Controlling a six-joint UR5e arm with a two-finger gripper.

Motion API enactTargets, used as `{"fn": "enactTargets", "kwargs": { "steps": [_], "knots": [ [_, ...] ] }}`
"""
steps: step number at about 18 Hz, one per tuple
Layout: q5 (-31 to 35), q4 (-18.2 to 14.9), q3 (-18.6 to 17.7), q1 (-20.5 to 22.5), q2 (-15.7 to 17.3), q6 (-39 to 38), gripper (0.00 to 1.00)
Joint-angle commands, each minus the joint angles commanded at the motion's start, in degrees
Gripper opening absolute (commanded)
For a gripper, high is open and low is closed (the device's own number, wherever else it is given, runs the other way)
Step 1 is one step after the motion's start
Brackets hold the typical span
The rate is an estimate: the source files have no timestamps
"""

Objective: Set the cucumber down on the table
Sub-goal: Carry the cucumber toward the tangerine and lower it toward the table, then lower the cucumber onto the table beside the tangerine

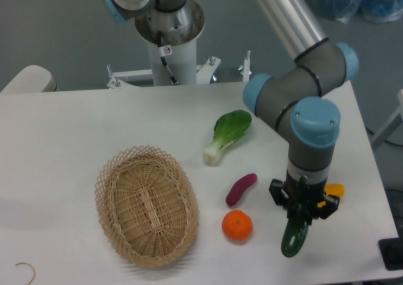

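Observation:
The dark green cucumber [294,238] hangs tilted near the front right of the white table [75,128], its lower end close to the tabletop. My gripper [303,214] is shut on the cucumber's upper end, with the arm's wrist directly above it. Whether the cucumber's tip touches the table I cannot tell.
An orange [237,226] lies just left of the cucumber, with a purple sweet potato [241,189] above it. A yellow fruit [334,189] is mostly hidden behind the gripper. A bok choy [227,134] lies mid-table. A wicker basket [147,205] stands at the left. The table's front edge is near.

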Motion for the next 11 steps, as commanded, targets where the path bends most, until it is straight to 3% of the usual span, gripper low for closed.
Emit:
{"fn": "enactTargets", "kwargs": {
  "steps": [3, 5, 11],
  "knots": [
    [0.5, 1.5, -2.3, -1.0, -0.5, -6.0, 0.31],
    [1.7, 3.1, -3.4, -1.3, -0.6, -6.6, 0.32],
    [5.6, 3.4, -5.6, -1.5, -1.1, -6.0, 0.32]
  ]
}}
